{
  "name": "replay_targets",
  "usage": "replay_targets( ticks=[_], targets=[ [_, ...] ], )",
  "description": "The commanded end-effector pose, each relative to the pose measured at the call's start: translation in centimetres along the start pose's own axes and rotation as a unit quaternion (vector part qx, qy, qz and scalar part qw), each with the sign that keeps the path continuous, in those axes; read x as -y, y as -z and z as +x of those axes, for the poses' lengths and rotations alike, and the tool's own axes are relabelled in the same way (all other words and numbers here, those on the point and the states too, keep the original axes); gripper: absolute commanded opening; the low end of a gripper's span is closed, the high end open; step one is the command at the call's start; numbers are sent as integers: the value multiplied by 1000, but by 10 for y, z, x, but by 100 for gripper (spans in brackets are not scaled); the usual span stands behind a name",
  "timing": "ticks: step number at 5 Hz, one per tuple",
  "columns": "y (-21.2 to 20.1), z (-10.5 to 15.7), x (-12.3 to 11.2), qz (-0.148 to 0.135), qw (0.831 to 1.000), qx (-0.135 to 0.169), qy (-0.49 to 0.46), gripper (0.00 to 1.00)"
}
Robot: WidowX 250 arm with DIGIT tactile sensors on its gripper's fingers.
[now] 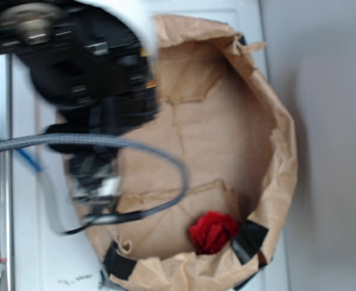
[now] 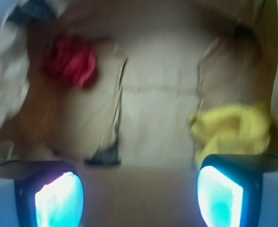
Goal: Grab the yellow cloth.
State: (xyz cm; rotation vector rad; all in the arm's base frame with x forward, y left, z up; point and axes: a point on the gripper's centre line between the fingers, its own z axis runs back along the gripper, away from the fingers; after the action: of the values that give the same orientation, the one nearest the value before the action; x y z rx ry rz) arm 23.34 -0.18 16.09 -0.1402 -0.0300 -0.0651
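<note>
The yellow cloth [image 2: 233, 130] lies crumpled on brown paper at the right of the wrist view, just beyond my right finger. It is hidden in the exterior view, behind the arm. My gripper [image 2: 139, 198] is open and empty, its two pads [image 2: 58, 201] wide apart with bare paper between them. In the exterior view the arm [image 1: 90, 73] hangs blurred over the left of the paper bowl, and the fingertips cannot be made out there.
A crumpled brown paper bowl [image 1: 275, 151] with raised walls and black tape holds everything. A red fabric bundle [image 1: 213, 231] lies at its front; it shows at the upper left of the wrist view [image 2: 72, 64]. A grey cable [image 1: 135, 148] loops over the paper.
</note>
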Motion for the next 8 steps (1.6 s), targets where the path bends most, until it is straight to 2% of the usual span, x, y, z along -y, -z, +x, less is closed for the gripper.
replay_targets(
  ticks=[1, 3, 4, 7, 8],
  targets=[
    [24, 47, -36, 38, 999, 2, -37, 100],
    [76, 28, -37, 71, 996, -48, 3, 100],
    [76, 18, -35, 68, 996, -53, 26, 100],
    [76, 18, -35, 68, 996, -53, 26, 100],
    [70, -15, -31, 91, 992, -42, 73, 100]
  ],
)
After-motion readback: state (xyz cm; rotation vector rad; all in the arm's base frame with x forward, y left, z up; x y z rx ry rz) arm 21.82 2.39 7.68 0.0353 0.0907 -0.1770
